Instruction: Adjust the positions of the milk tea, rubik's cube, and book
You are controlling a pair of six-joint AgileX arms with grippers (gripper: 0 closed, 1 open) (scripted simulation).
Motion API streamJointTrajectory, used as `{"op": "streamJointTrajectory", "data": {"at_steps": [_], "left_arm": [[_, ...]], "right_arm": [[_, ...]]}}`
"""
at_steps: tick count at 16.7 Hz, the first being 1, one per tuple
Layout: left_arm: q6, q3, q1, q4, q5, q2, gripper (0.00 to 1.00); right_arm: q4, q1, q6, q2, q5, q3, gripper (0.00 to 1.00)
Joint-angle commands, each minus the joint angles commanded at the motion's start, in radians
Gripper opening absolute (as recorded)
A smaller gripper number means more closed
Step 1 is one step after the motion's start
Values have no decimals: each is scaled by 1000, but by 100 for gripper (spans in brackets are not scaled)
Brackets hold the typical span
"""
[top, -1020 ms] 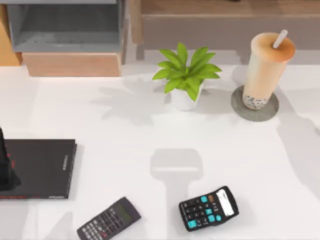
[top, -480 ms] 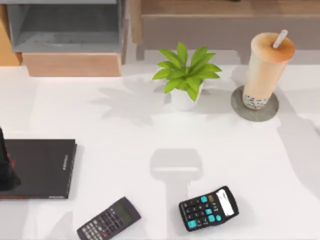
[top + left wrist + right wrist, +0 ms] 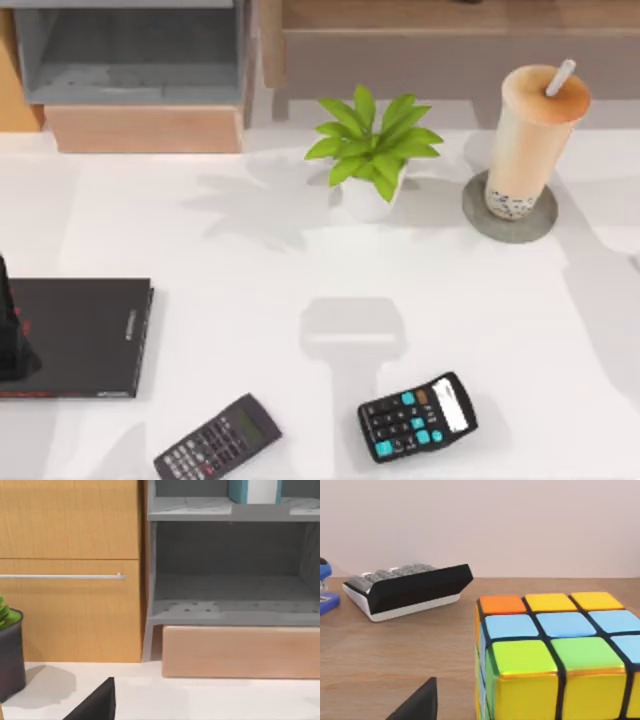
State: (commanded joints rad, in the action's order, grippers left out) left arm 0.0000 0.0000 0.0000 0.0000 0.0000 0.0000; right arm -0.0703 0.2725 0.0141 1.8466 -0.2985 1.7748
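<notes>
The milk tea (image 3: pixel 533 140) is seen standing upright on the grey round coaster (image 3: pixel 510 215) at the table's far right, just beside the potted plant (image 3: pixel 370 155); it is judged to be parked there as its tidy resting spot, the straw tilted out of the lid. In the right wrist view, the rubik's cube (image 3: pixel 555 655) is set on a wooden shelf surface, close under the camera, with a black-and-white keyboard-like device (image 3: pixel 407 590) well apart behind it and a blue item (image 3: pixel 326 587) at the edge. A sliver of the right gripper (image 3: pixel 417 702) is glimpsed as one dark fingertip near the cube, not touching it; whether the fingers are spread or pressed together cannot be told. In the left wrist view, the book (image 3: pixel 252 490) is found upright on the upper grey shelf (image 3: pixel 230 510), teal cover and pale pages showing, presumably stowed where books belong. One dark tip of the left gripper (image 3: pixel 95 705) is caught low over the white table (image 3: pixel 300 250), and its state cannot be told either. The black book (image 3: pixel 75 335) lies flat at the table's left, two calculators (image 3: pixel 418 417) near the front edge.
</notes>
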Motion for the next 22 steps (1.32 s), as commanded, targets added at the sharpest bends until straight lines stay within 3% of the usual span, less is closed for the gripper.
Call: {"op": "streamJointTrajectory", "data": {"at_steps": [5, 9, 22], "left_arm": [[0, 0, 0, 0, 0, 0, 100], [0, 0, 0, 0, 0, 0, 100], [0, 0, 0, 0, 0, 0, 100]], "right_arm": [[4, -15, -1, -51, 12, -49, 100], [13, -48, -2, -264, 48, -261, 100], [58, -224, -12, -1588, 244, -1520, 100]]}}
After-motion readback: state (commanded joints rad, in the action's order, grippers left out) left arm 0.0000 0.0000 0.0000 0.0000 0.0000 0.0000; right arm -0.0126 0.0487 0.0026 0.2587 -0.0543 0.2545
